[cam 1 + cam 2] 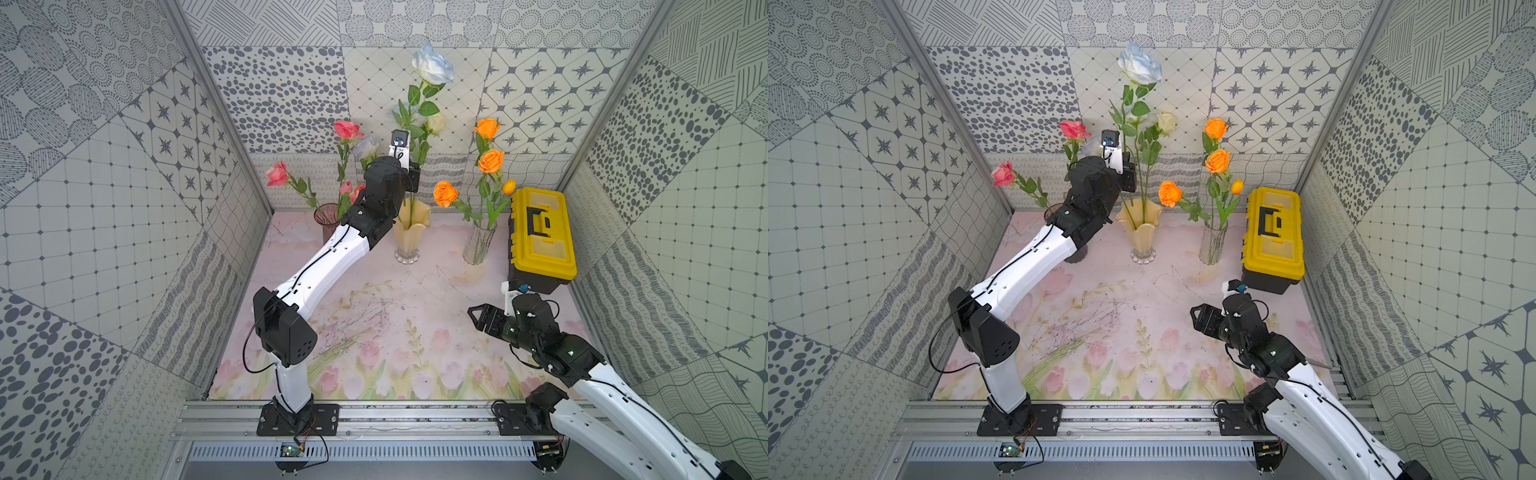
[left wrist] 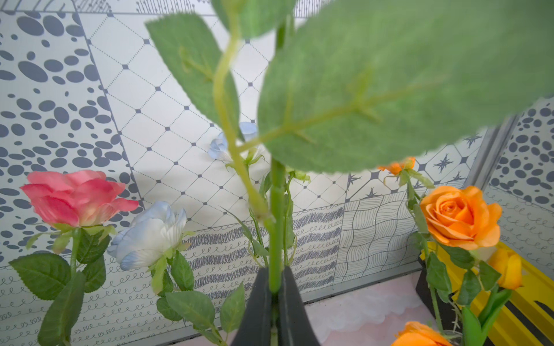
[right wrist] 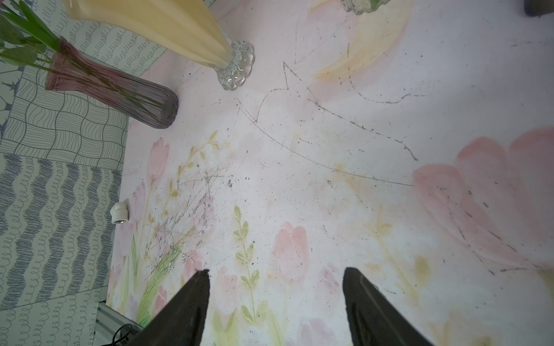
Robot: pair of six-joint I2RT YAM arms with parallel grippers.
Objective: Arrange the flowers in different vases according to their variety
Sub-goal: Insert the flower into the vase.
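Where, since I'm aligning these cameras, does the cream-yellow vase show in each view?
Top view: cream-yellow vase mid-back of the mat.
Top view: same spot.
Left wrist: not in it.
Right wrist: body and glass foot, across the mat.
Shared landmark: purple vase beside it, except left wrist.

Two robot arms, the left arm [image 1: 328, 257] and the right arm [image 1: 615, 409], wear glossy white shells between matte black joint housings [image 1: 286, 336]. Thin black cables [image 1: 244, 353] loop along each link. Black base plates [image 1: 320, 417], bolted at the corners, sit on an aluminium rail [image 1: 415, 413]. The fingers [image 3: 186, 308] are dark, flat and tapered.
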